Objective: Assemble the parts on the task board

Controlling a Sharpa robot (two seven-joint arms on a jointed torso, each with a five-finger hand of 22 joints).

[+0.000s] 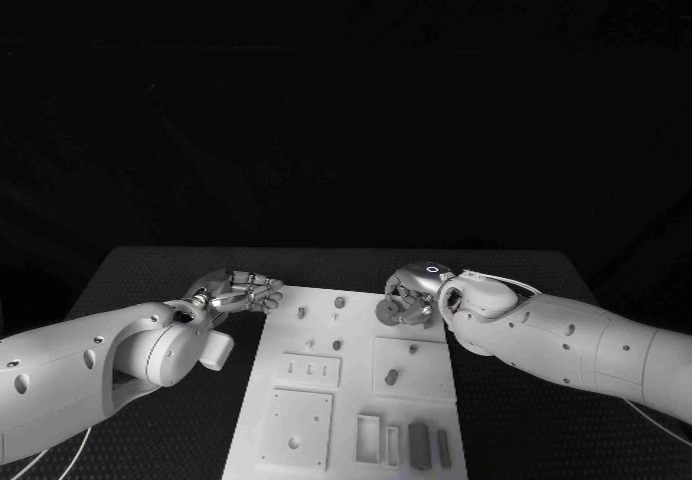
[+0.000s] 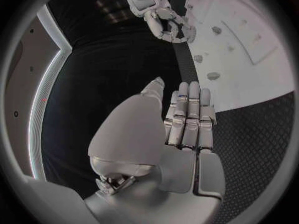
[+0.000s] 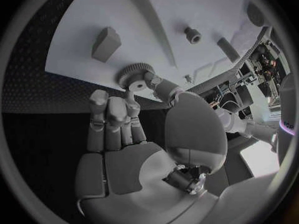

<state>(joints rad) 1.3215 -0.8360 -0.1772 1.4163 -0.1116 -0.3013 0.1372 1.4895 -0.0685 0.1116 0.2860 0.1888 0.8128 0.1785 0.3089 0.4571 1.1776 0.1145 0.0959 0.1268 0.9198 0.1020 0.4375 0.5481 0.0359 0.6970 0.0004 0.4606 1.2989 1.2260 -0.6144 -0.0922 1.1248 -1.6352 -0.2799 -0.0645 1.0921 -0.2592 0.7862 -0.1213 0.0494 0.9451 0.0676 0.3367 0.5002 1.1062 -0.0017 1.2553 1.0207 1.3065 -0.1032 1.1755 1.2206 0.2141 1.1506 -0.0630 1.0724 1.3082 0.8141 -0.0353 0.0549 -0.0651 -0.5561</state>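
- The black textured table [image 1: 173, 270] carries the white rectangular task board [image 1: 353, 400].
- The left hand [image 1: 238, 292], empty with its fingers lying straight, hovers beside the board's far-left corner.
- The right hand [image 1: 411, 298] pinches a small grey toothed gear [image 3: 132, 76] over the board's far edge; that light fingertip grip could let the gear tilt, then jam or drop.
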